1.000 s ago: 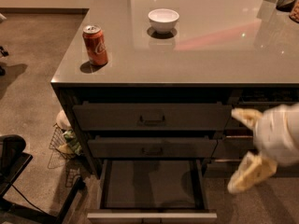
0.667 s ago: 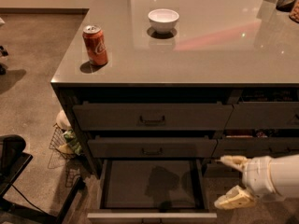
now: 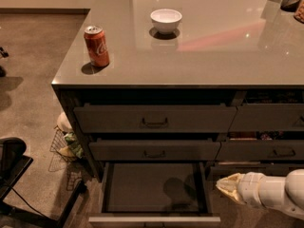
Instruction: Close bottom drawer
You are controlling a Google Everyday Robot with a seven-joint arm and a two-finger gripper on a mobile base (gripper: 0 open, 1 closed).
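Your bottom drawer stands pulled well out under the two other drawers of its stack, its flat dark inside showing. Just right of the drawer's side wall sits the gripper, its jaws still partly open and closing. You cannot tell whether it touches the drawer. Above the drawer, the table carries a red can and a white bowl.
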